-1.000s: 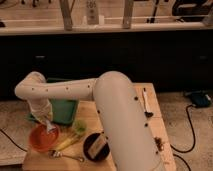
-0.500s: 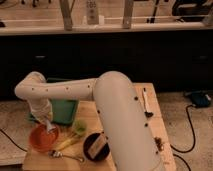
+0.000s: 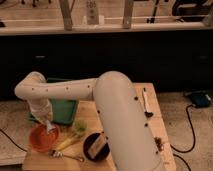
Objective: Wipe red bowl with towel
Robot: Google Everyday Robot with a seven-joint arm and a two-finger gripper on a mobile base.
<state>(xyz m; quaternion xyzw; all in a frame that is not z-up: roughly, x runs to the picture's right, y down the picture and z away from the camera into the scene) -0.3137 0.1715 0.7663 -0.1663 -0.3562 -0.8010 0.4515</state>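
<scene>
The red bowl (image 3: pixel 41 139) sits on the wooden table (image 3: pixel 125 107) at the front left. My arm reaches across from the right and bends down over it. My gripper (image 3: pixel 49 128) points down into the bowl's right half. A small pale towel (image 3: pixel 50 131) hangs at its tip, pressed on the bowl's inside; the gripper looks shut on it.
A green tray (image 3: pixel 62 110) lies just behind the bowl. A small green cup (image 3: pixel 79 126) stands right of the bowl. A black round dish (image 3: pixel 96 147) is at the front middle. A yellow-handled utensil (image 3: pixel 69 143) and a metal spoon (image 3: pixel 70 156) lie between bowl and dish.
</scene>
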